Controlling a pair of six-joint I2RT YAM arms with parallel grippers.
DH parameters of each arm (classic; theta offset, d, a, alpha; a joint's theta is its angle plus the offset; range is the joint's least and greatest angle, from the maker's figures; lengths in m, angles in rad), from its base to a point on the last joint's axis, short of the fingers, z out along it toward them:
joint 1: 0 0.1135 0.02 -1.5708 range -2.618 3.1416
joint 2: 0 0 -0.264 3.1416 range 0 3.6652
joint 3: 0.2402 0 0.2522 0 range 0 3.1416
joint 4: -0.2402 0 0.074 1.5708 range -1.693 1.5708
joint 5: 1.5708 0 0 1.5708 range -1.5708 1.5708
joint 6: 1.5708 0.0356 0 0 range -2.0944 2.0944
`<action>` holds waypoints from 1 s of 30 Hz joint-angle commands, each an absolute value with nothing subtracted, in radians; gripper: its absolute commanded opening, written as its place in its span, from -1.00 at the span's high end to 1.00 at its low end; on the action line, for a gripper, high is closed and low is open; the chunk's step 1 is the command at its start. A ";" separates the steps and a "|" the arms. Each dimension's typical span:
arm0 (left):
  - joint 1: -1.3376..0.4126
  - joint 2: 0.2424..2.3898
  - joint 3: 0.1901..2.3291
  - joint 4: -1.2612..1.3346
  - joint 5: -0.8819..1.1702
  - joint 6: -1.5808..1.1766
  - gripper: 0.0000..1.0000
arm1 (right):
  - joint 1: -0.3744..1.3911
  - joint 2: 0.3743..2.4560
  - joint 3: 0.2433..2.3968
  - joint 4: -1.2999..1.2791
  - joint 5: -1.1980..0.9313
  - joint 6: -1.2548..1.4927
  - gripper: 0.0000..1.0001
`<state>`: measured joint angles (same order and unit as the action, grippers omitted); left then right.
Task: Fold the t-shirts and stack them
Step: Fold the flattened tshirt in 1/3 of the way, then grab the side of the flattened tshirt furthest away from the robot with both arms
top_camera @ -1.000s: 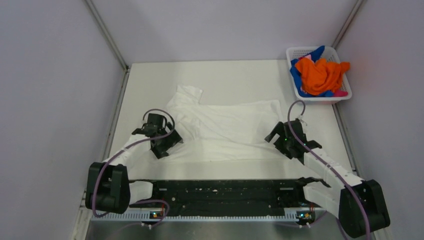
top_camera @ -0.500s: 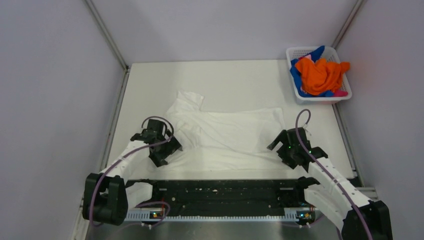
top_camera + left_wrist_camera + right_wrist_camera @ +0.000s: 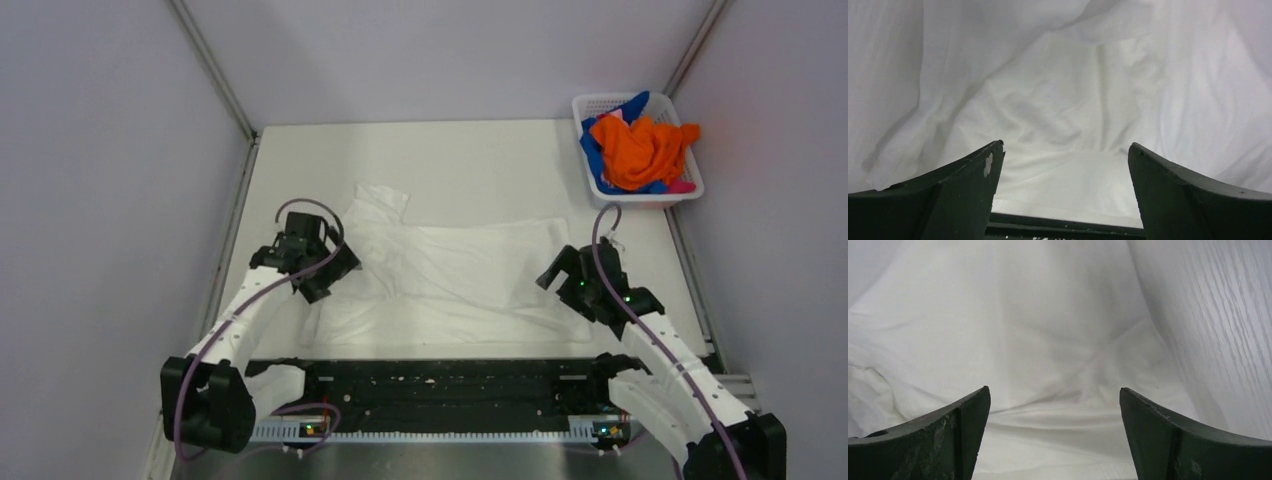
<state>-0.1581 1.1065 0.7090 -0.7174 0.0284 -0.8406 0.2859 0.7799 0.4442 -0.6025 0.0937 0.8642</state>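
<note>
White t-shirt is laid flat, mid-bench, closer to the near edge. Long axis runs L-R, parallel to the near edge. One sleeve is pointed at the far edge from the shirt's left end; the right end is squared off toward the right edge. Cloth is wrinkled, with the near-left part doubled over. Only plain white is seen on it.

Left gripper is held over the shirt's left end, jaws wide apart, nothing clamped; in the wrist view white cloth and the black rail are seen between the fingers. Right gripper is held at the shirt's right end, jaws likewise spread, nothing gripped; cloth and a strip of bare bench are seen past it. Contact w/ the cloth can't be told for either.

Bench is white w/ faint wood grain, boxed in by pale grey-lilac walls on 3 sides. A black rail is run along the near edge.

Count: 1 white shirt out on the bench. 1 white basket at the far-right corner, heaped w/ an orange shirt on top, blue cloth under it and a bit of pink. How many garments are in there can't be told.
</note>
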 commanded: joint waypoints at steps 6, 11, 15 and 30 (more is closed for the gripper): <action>-0.158 1.278 1.165 -0.610 -0.210 -0.639 -0.97 | 0.293 0.909 0.696 -0.329 0.118 0.638 -0.97; -0.156 1.558 1.407 -0.563 -0.171 -0.535 -0.97 | 0.294 0.971 0.680 -0.162 0.127 0.650 -0.97; -0.156 1.825 1.675 -0.630 -0.134 -0.439 -0.93 | 0.293 1.042 0.708 -0.135 0.163 0.614 -0.97; -0.155 2.389 2.230 -0.795 -0.006 -0.111 -0.63 | 0.292 1.175 0.732 -0.164 0.221 0.560 -0.97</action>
